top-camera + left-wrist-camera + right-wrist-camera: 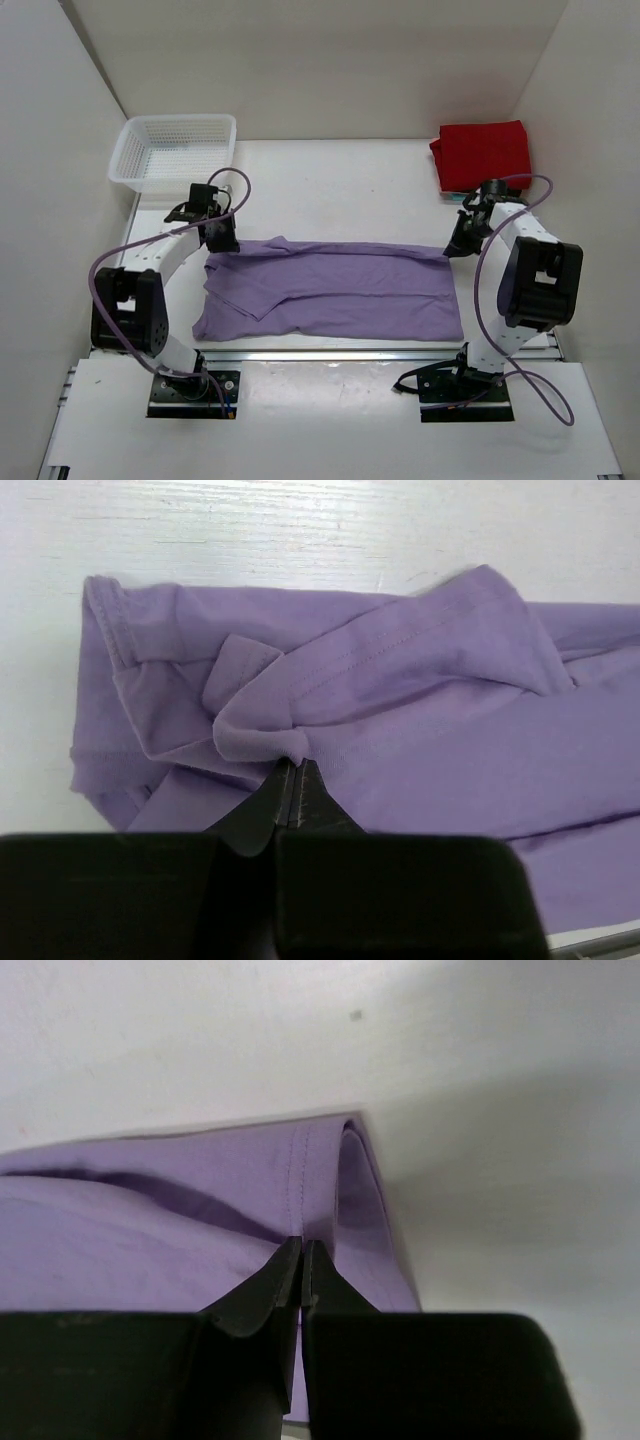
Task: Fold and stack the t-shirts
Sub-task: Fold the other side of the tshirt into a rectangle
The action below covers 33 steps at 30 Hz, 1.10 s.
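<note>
The lavender-purple t-shirt lies folded lengthwise across the table's middle. My left gripper is shut on a bunched fold of the shirt at its far left corner; the jaws pinch the cloth. My right gripper is shut on the shirt's far right corner; in the right wrist view its tips press together on the hemmed edge. The red t-shirt lies folded at the far right corner, apart from both grippers.
A white mesh basket stands at the far left corner. White walls close the table on the left, back and right. A metal rail runs along the near edge by the arm bases.
</note>
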Motion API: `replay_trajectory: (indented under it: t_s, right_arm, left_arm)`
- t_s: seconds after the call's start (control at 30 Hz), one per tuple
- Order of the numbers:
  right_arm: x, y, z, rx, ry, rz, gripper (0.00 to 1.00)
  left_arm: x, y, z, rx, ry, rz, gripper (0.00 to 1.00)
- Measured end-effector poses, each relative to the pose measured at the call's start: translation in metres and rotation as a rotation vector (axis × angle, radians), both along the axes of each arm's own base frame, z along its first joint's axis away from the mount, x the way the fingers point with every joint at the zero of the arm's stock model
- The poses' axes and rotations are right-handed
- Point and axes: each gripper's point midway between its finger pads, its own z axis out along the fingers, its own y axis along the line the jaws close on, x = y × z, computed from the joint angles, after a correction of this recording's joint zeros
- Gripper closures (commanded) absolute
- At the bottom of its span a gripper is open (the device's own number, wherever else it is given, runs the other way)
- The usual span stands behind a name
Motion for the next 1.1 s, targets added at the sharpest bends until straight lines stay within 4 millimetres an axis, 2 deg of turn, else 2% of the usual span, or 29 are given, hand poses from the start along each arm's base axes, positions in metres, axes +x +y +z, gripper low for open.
replay_trajectory:
  t_s: [0.2, 0.63, 0.83, 1.1]
  right_arm:
    - [-0.023, 0.003, -0.003, -0.001, 0.005, 0.007, 1.0]
    - [-0.038, -0.025, -0.019, -0.03, 0.011, -0.039, 1.0]
    - [-0.045, -0.023, -0.023, -0.03, 0.017, -0.032, 1.0]
    - [-0.045, -0.019, -0.02, -0.035, 0.005, -0.013, 1.0]
  left_arm:
    - [-0.01, 0.001, 0.018, -0.01, -0.062, 0.005, 1.0]
    - [-0.036, 0.013, 0.01, 0.025, -0.039, 0.033, 1.0]
    - [-0.044, 0.019, 0.006, 0.037, -0.027, 0.05, 1.0]
    - [-0.05, 0.021, 0.01, 0.042, -0.035, 0.058, 1.0]
